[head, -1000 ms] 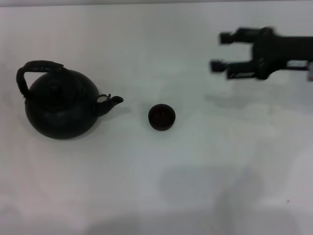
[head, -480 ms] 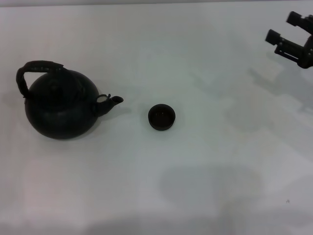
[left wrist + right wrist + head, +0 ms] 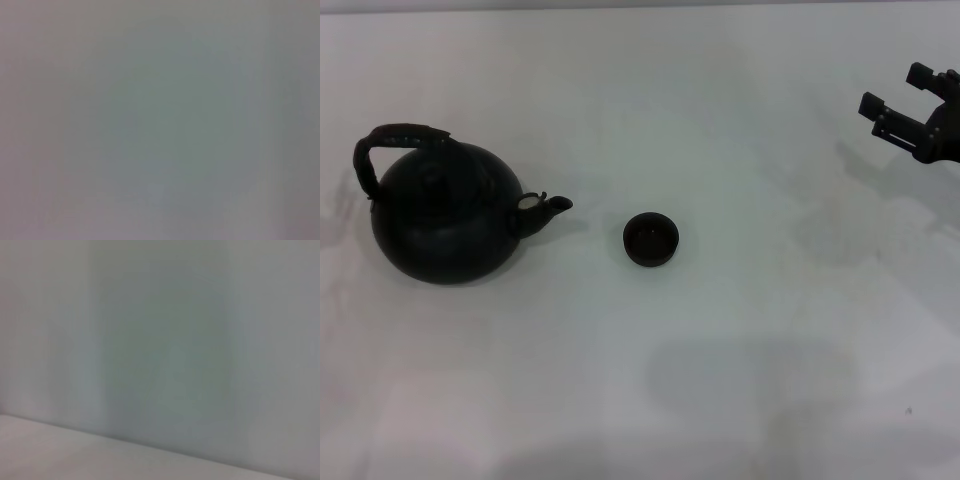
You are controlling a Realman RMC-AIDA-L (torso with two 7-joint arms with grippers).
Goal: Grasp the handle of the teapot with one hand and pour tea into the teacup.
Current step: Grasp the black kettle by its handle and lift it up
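The right gripper [image 3: 898, 90], a black two-fingered claw, hangs over the far right edge of the plain white desk [image 3: 740, 350]. Its two fingers [image 3: 873, 104] stand spread apart with nothing between them, released and empty. It is well apart from the task's things. The left gripper does not show in any view; both wrist views give only a blank pale surface.

Toward the middle of the desk sits the small round dark brown-black teacup [image 3: 651, 239], handleless and upright, its open mouth facing up. Near it, on the left side of the desk, stands the large round matte black teapot [image 3: 445, 210], upright on its base. Its short stubby spout [image 3: 552, 206] points toward the teacup, with a clear gap of bare desk between the two. The arched dark hoop handle [image 3: 392, 140] with its thicker wrapped middle rises from the pot's body at the side away from the spout, and nothing touches it.
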